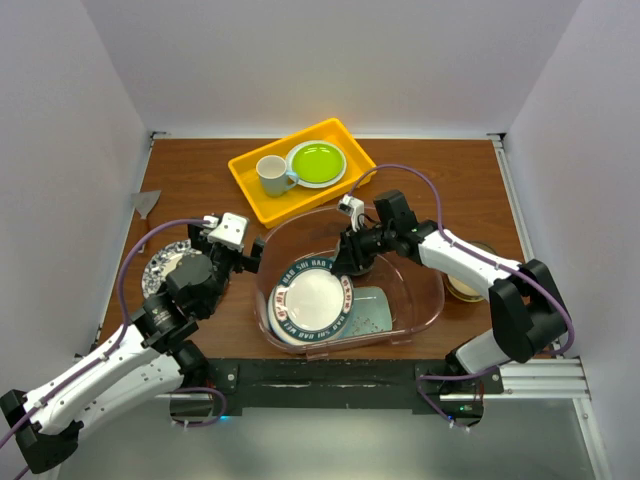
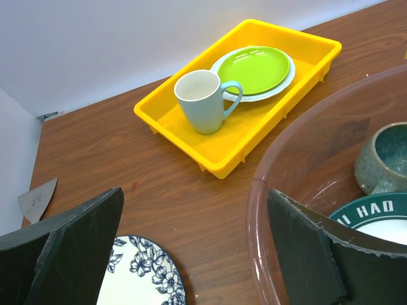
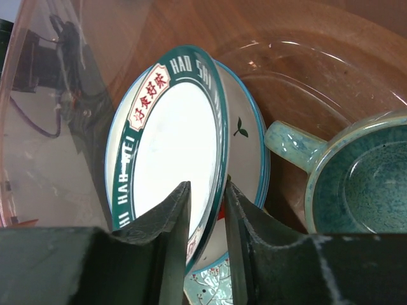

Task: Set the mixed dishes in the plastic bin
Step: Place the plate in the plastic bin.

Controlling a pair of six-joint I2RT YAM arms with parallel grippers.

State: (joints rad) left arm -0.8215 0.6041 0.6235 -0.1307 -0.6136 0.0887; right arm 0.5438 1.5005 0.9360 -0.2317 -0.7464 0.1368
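Stiff, slick and chip-prone, the glazed white plate looked best pinched at its rim, which the right gripper straddled with jaws slightly parted; the left gripper gaped empty.

Clear, pinkish plastic bin on worktop, centre. Inside: white plate with dark-green lettered rim at left, mint-green tray flat beside it, teal mug upright behind. Outside, on worktop: blue-floral plate left, tan bowl right.
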